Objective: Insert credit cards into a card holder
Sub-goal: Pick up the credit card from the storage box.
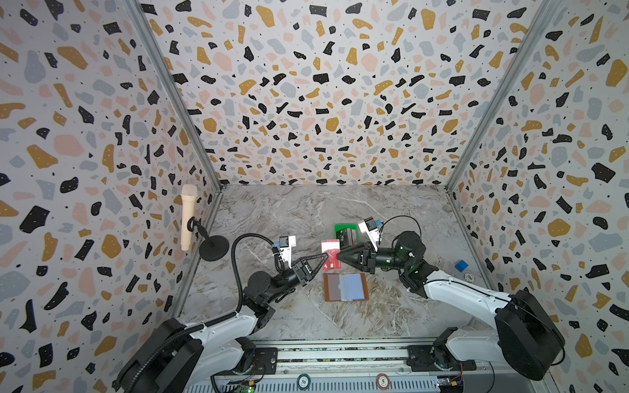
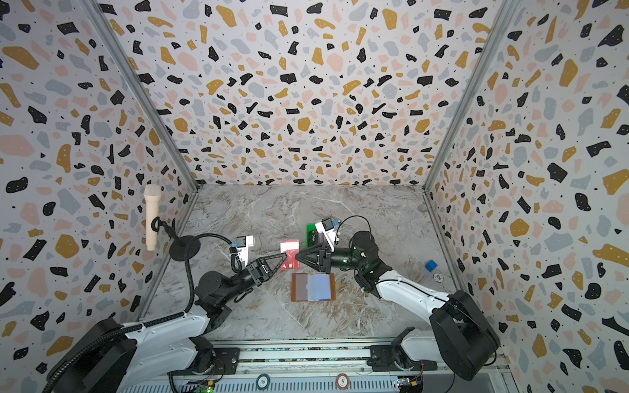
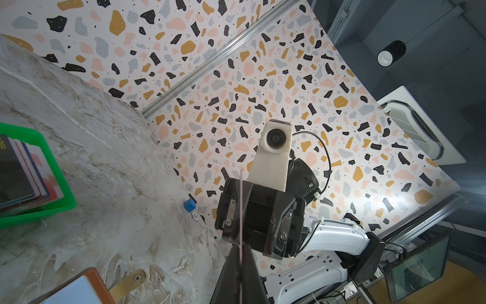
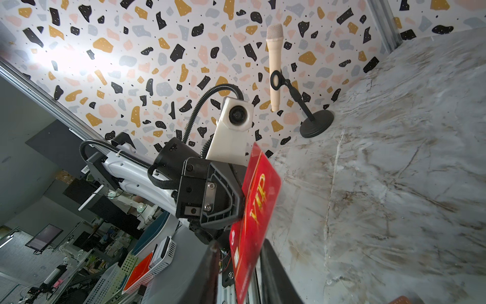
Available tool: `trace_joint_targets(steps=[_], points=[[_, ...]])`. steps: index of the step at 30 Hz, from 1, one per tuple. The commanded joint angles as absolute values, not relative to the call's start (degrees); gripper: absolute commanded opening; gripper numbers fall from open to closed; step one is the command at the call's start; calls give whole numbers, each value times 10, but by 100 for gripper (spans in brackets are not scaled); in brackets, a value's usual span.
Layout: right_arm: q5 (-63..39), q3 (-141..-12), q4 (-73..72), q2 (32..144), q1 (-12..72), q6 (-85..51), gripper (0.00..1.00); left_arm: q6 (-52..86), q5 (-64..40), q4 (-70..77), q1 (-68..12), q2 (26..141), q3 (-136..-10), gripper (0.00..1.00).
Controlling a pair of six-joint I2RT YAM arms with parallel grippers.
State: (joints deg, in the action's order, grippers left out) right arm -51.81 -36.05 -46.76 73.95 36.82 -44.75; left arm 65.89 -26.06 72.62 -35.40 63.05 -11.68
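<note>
The marbled counter [image 1: 306,217] carries the open card holder [image 1: 345,287], a green tray [image 1: 340,227] behind it, a blue cube [image 1: 461,265] beside a chip [image 1: 469,277], and a microphone stand [image 1: 213,247].

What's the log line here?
left gripper: shut on red card | right gripper: open, straddling card | card holder: open, flat

A grey marbled bench [image 1: 306,211] is walled on three sides by terrazzo-patterned panels [image 1: 323,85]. By its left edge a cream microphone [image 1: 188,221] hangs clipped to a black round-based stand [image 1: 213,248]. A small green tray [image 1: 340,227] sits near the middle. Close to the right edge lies a blue cube [image 1: 461,265], with a white chip [image 1: 469,277] just beside it. Two round chips [image 1: 303,381] rest on the front rail.
</note>
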Motion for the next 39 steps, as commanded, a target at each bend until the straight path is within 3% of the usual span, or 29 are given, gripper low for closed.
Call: trace_joint_targets(steps=[1,16,24,25,28,31,35,39], points=[[-529,-366,-510,739,369,-471,26,666,-270,773,-354,629,-116,0],[-521,-389,-497,751,377,-480,20,671,-277,787,-357,642,-117,0],[-507,-396,-473,754,382,-476,4,669,-281,774,-359,655,-121,0],[-503,-395,-466,752,382,-476,0,664,-279,757,-359,655,-123,2],[-461,-396,-387,732,379,-451,0,626,-256,671,-357,633,-125,24],[-410,-377,-306,699,375,-425,0,574,-225,552,-357,596,-131,33],[-338,-331,-232,665,374,-425,0,511,-196,419,-359,585,-137,34],[-297,-286,-209,678,374,-435,0,481,-185,401,-377,639,-131,29]])
